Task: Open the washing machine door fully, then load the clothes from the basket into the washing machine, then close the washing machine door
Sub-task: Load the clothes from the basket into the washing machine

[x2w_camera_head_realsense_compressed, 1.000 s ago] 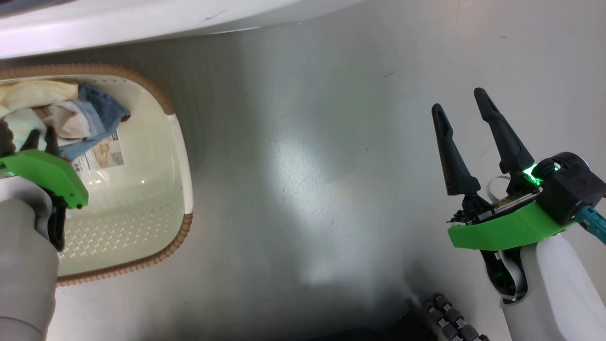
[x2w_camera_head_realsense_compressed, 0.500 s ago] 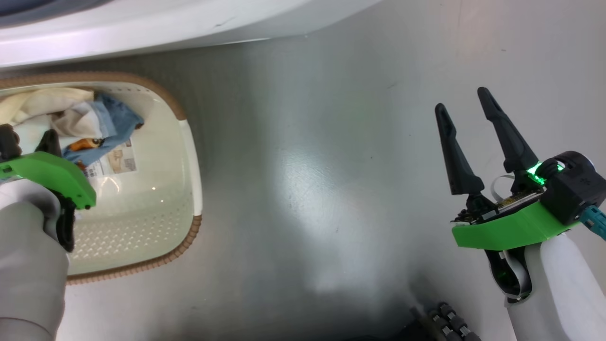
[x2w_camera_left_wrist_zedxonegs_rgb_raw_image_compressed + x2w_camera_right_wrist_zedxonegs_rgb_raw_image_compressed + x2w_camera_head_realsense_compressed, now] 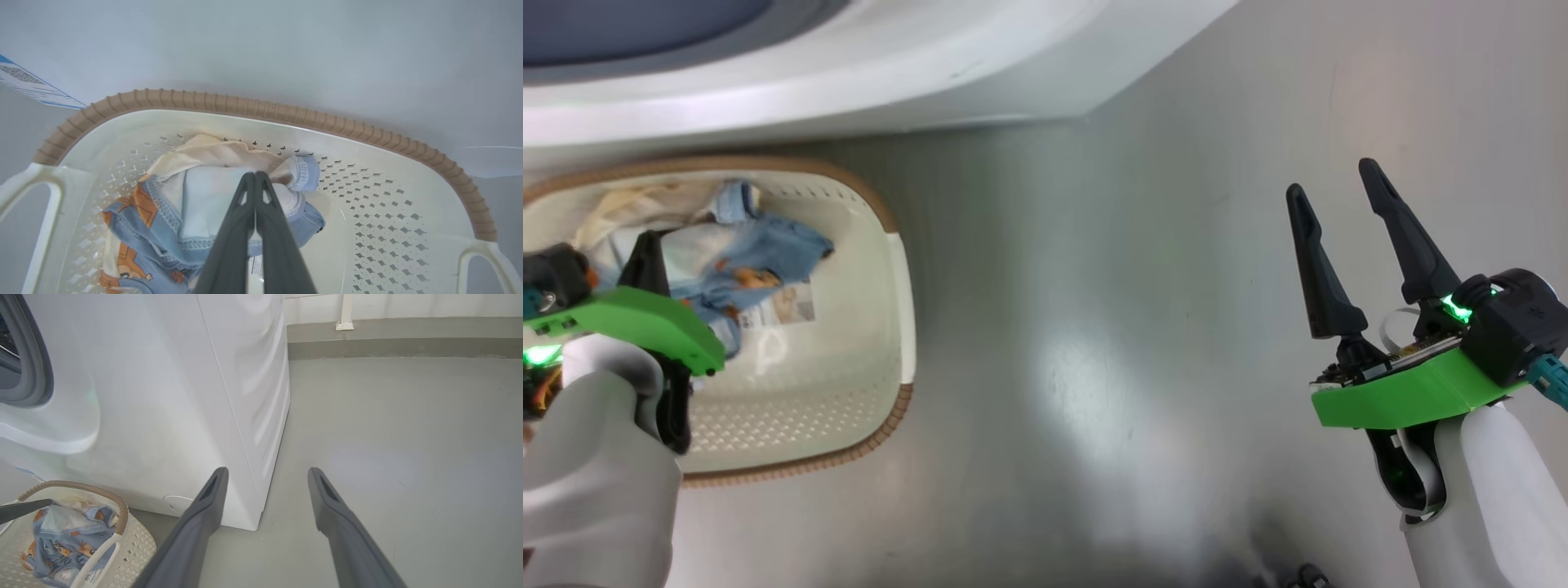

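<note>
Left jaws pinch clothes point(image 3: 196, 196) in the basket point(image 3: 286, 112), label point(image 3: 792, 304) half-hidden

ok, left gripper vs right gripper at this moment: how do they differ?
Jaws: the left gripper is shut, fingers pressed together; the right gripper is wide open.
Load: the left gripper's tips pinch the clothes; the right gripper holds nothing.
Place: the left gripper is down inside the basket; the right gripper hangs over the floor by the washing machine.
Shared: two long dark fingers on a green mount.
</note>
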